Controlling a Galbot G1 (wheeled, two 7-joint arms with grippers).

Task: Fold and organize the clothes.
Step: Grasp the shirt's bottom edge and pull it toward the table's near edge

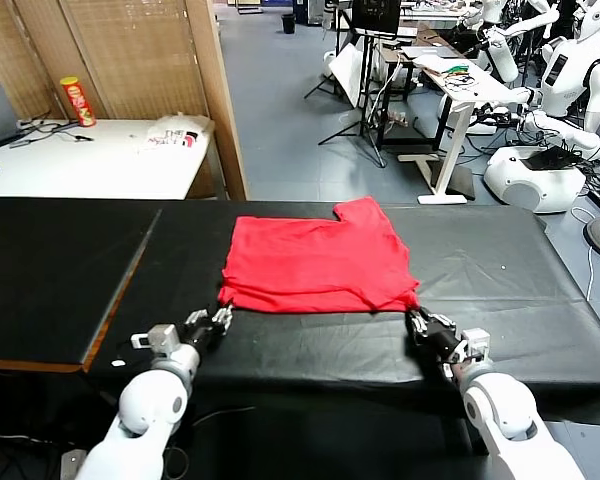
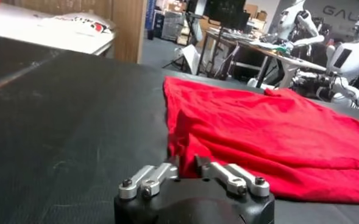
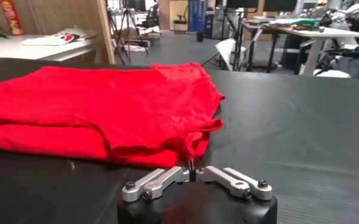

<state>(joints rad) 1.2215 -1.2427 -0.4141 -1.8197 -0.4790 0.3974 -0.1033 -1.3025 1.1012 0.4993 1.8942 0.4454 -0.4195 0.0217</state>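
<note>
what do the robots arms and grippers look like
Both arms are glossy white, rounded shells with bulbous joints. The left gripper and right gripper share one design: a black body carrying silver-grey metal linkage fingers joined by dark round screws, visible in both wrist views. No cables or markings show on them.

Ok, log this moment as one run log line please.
left gripper: closing on T-shirt near-left corner | right gripper: shut on near-right corner | shirt flat on table

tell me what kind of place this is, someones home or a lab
Most likely a robotics lab or workshop, not a home: several white robots stand at the back, desks hold cables and gear, and the red T-shirt lies on a black work table.
</note>
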